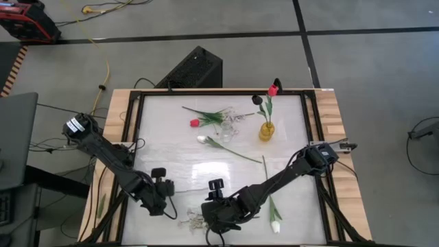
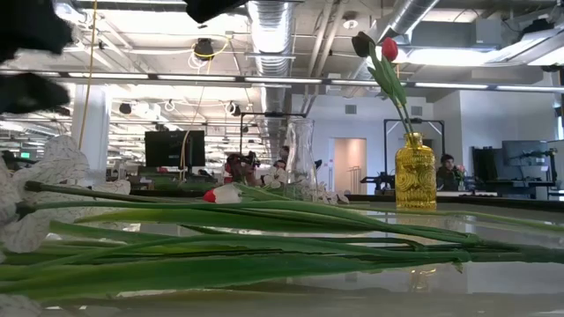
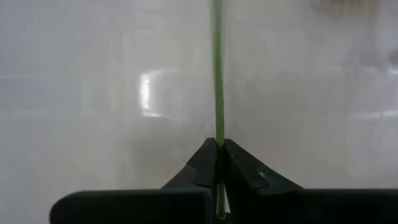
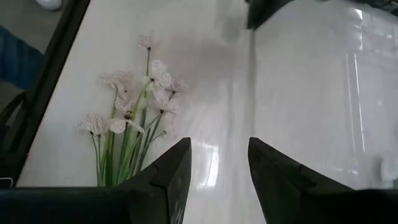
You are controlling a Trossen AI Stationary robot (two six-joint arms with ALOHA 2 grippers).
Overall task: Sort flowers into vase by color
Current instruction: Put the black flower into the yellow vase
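My left gripper [image 1: 167, 188] is low over the table's near left part, shut on a thin green stem [image 3: 217, 81]. I cannot tell which flower the stem belongs to. My right gripper [image 4: 219, 171] is open and empty just to the right of it, above a sprig of small white blossoms [image 4: 134, 112] that lies flat near the front edge [image 1: 195, 219]. A yellow vase [image 1: 266, 130] at the far right holds a red tulip [image 1: 273, 90] and a dark purple bloom [image 1: 256, 99]. A red tulip [image 1: 195, 123] and two white tulips [image 1: 203, 139] [image 1: 275, 225] lie on the table. My left gripper pinches the thin green stem [image 3: 218, 140] between its two fingertips. The stem runs straight on past the fingertips, over the table. Its far end is outside the left wrist view.
A clear glass vase [image 2: 300, 158] stands at the far middle, beside the lying red tulip. The table's dark frame [image 1: 312, 130] runs round the white top. A black box [image 1: 192, 68] stands on the floor beyond the far edge. People sit in the room behind.
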